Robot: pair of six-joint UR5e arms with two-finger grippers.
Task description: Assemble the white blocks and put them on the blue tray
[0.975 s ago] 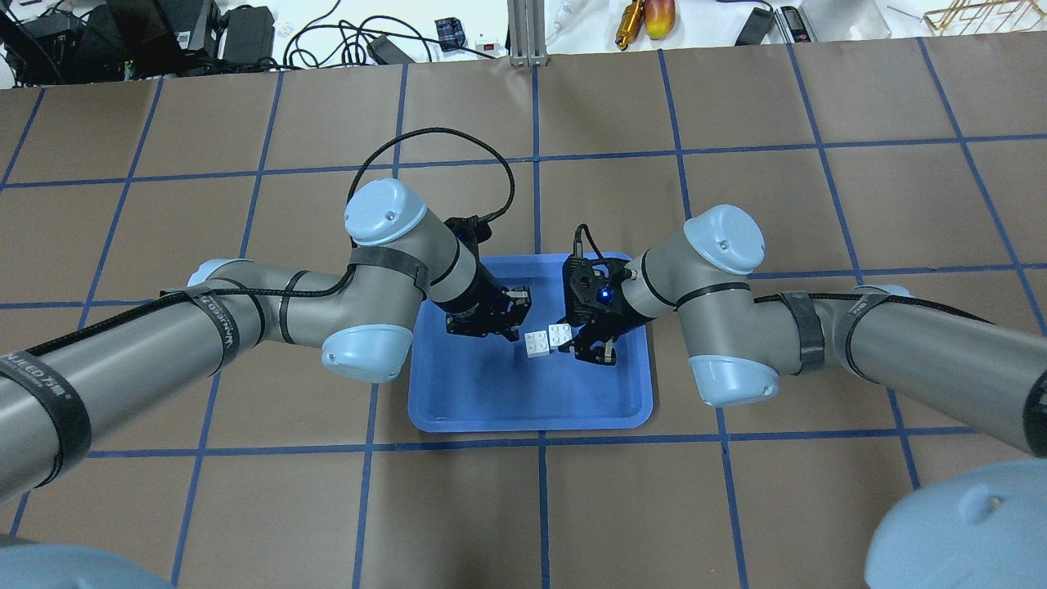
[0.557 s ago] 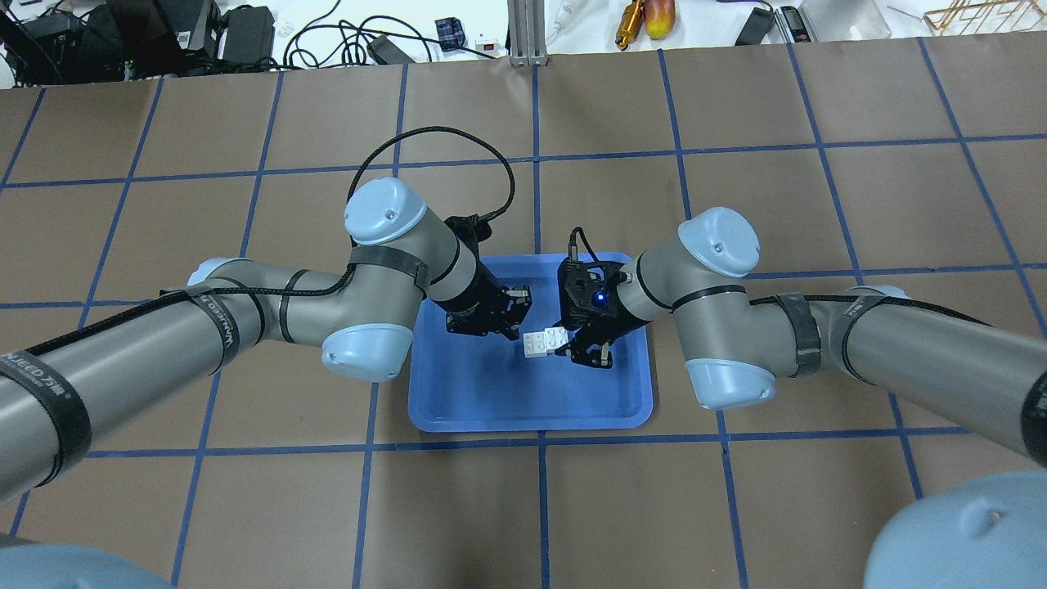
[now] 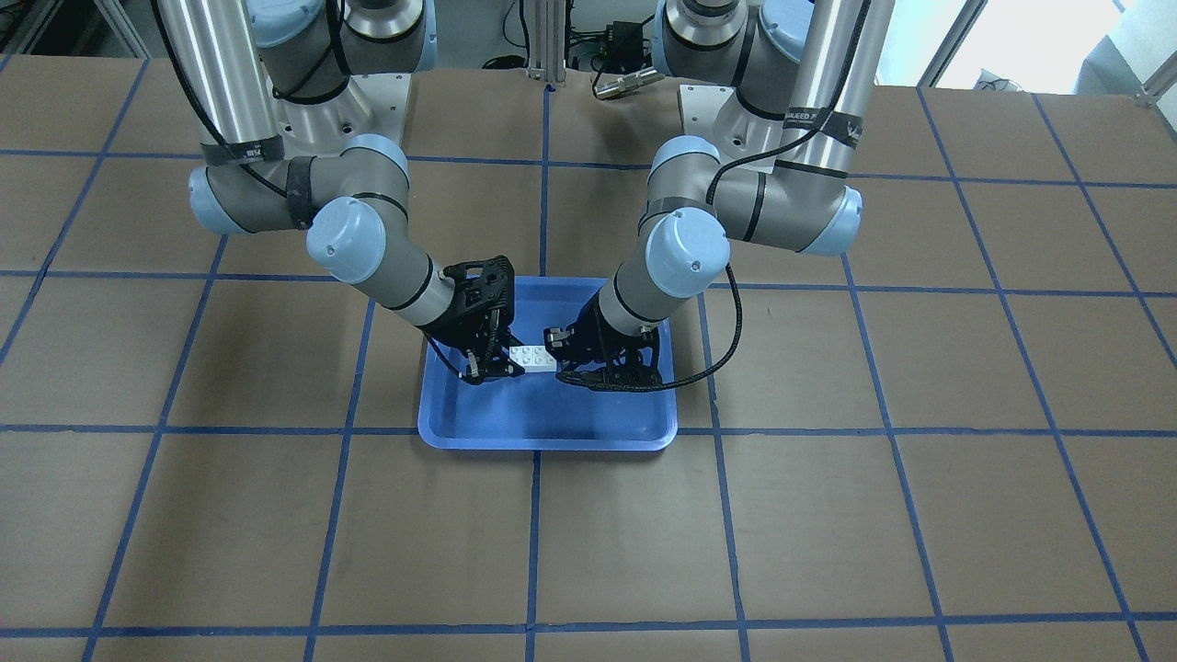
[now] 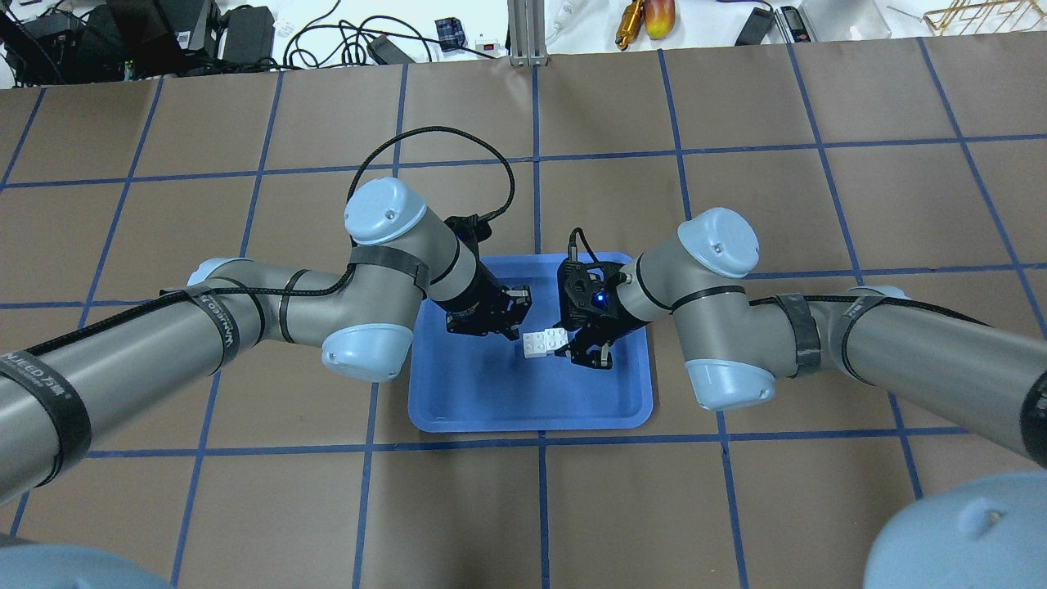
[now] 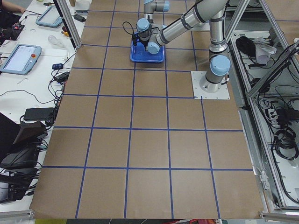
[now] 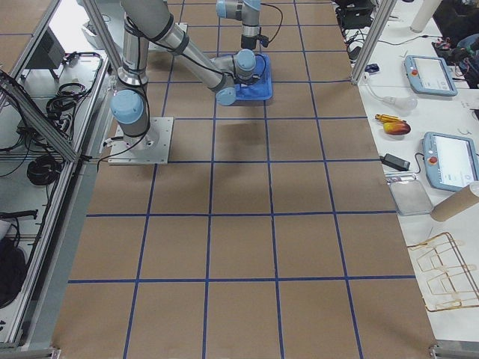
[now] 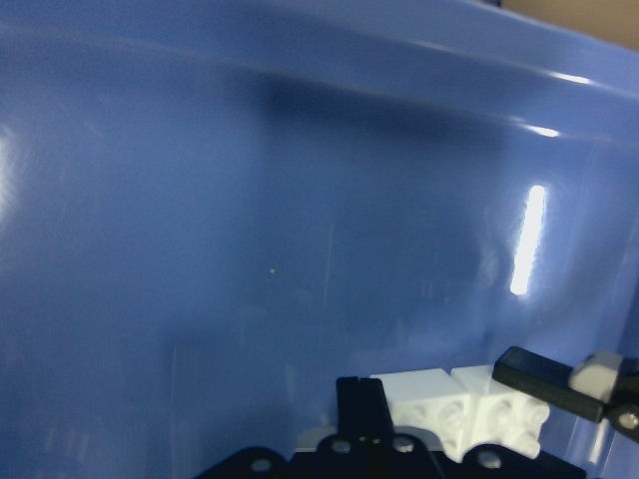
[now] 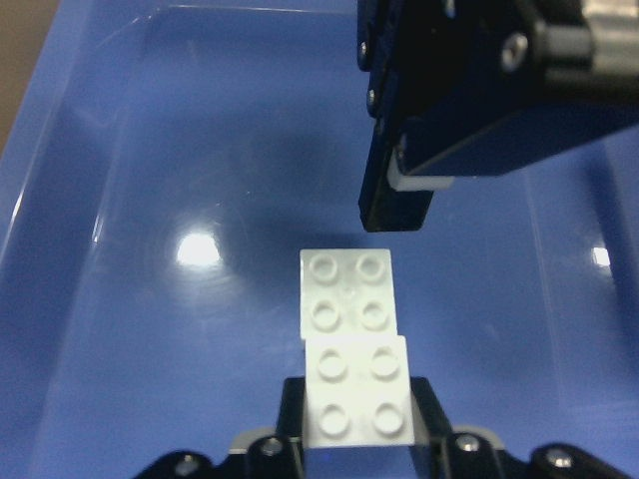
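Observation:
Two white studded blocks (image 4: 544, 341) are joined end to end, low over the floor of the blue tray (image 4: 491, 401). My right gripper (image 4: 568, 342) is shut on the near block (image 8: 359, 399); the far block (image 8: 347, 289) sticks out ahead of it. My left gripper (image 4: 517, 315) is shut, facing the blocks from the other side. One of its fingers (image 8: 399, 190) hangs just beyond the far block without touching it. In the left wrist view the blocks (image 7: 459, 409) sit at the bottom edge by a black finger (image 7: 359, 399). In the front view the blocks (image 3: 531, 359) lie between both grippers.
The tray (image 3: 552, 414) sits on brown paper with a blue tape grid. Both arms lean in over the tray's far half. Cables, tools and boxes (image 4: 245, 33) lie beyond the table's far edge.
My right gripper has shifted slightly left with the joined blocks, closer to the left gripper. The left arm has stayed still.

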